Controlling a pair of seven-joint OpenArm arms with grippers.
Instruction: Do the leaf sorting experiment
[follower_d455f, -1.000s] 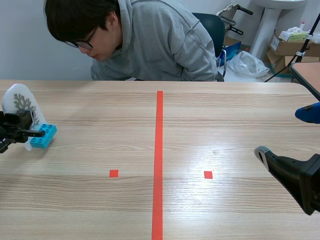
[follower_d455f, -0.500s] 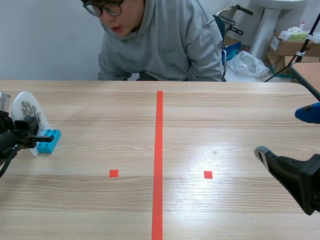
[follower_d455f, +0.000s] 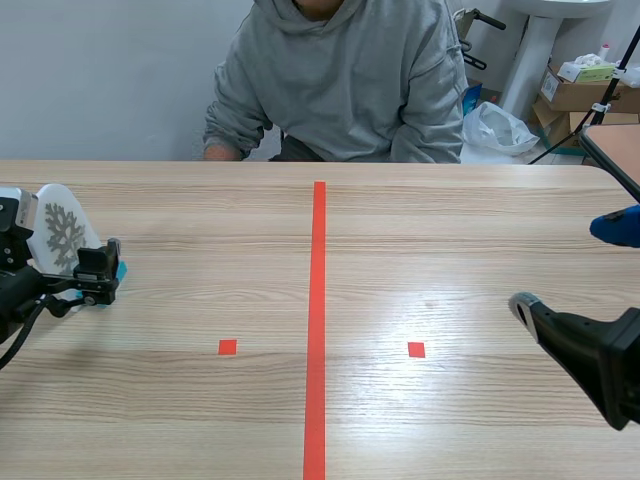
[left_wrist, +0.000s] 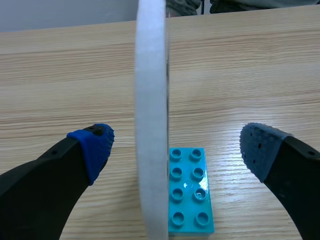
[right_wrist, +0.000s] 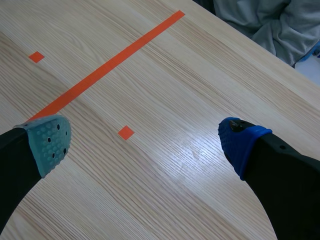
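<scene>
Nearest, the right gripper (right_wrist: 145, 142) hangs over bare table (follower_d455f: 450, 230) on its own side. Its fingers are spread wide and hold nothing, so it has no part in this step.

Further out, at the table's left edge, the left gripper (left_wrist: 178, 144) is also wide open. It straddles the card (left_wrist: 151, 125), a white oval printed with a grey leaf, which stands upright and edge-on between the pads (left_wrist: 95, 147). Neither pad touches it, and it sits closer to the left finger than the right. At its foot is a blue brick (left_wrist: 190, 192), flat on the wood toward the right finger. It seems to serve as the card's base, though the join is hidden.

The step in hand looks like letting go of the card. To do it well:
- Shift the gripper until the card is midway, so both pads stay clear and it is not tipped.
- Keep the pads off the flat faces and the brick.
- Open gently.
- Draw straight back before moving away.

Across the table a person (follower_d455f: 340, 80) sits, well apart from both arms.
</scene>
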